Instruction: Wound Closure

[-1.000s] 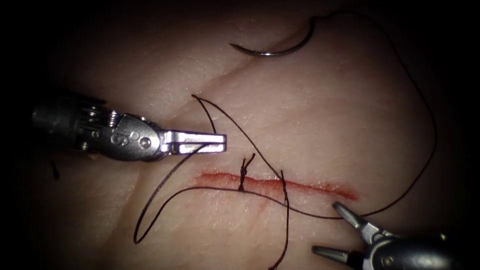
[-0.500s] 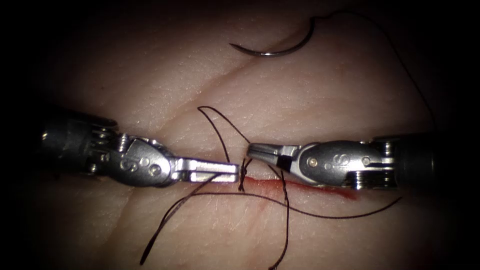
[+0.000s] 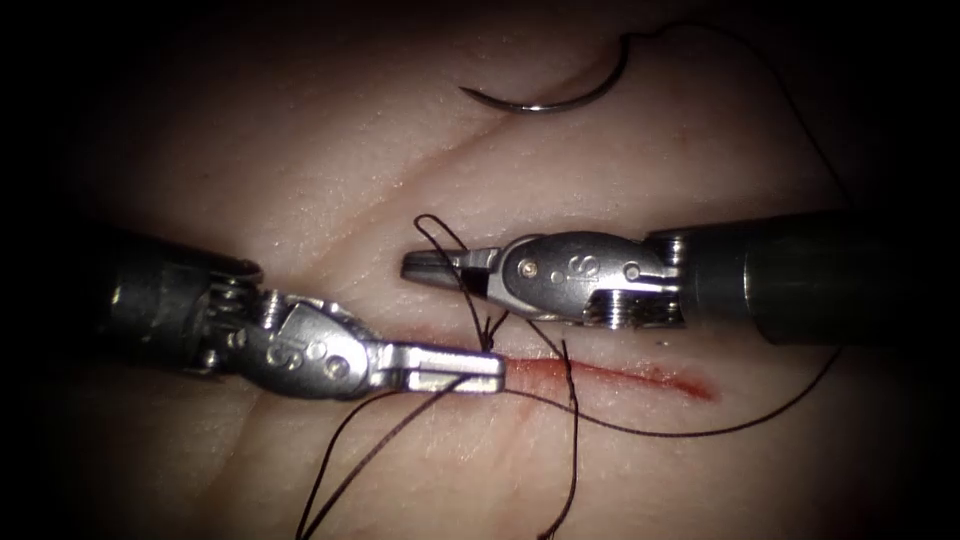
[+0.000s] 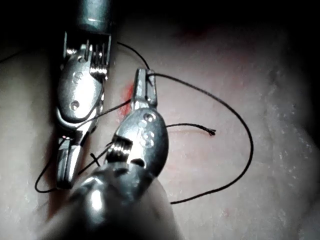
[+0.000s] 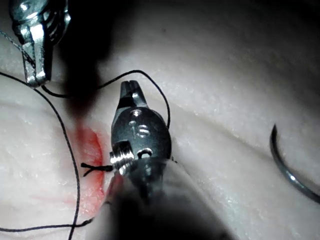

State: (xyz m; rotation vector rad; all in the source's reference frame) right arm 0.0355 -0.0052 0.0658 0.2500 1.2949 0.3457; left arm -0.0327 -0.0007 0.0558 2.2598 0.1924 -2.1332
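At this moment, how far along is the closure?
Done: one knotted stitch crosses the cut. In hand: the left tool is shut on the thread beside that knot; the right tool, shut, has thread looped over it. The needle lies free on the tissue. Left: the cut's right stretch remains unstitched.

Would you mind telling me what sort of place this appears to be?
Likely a surgical training bench: two robotic tools, left and right, over tissue with a cut, a needle lying free.
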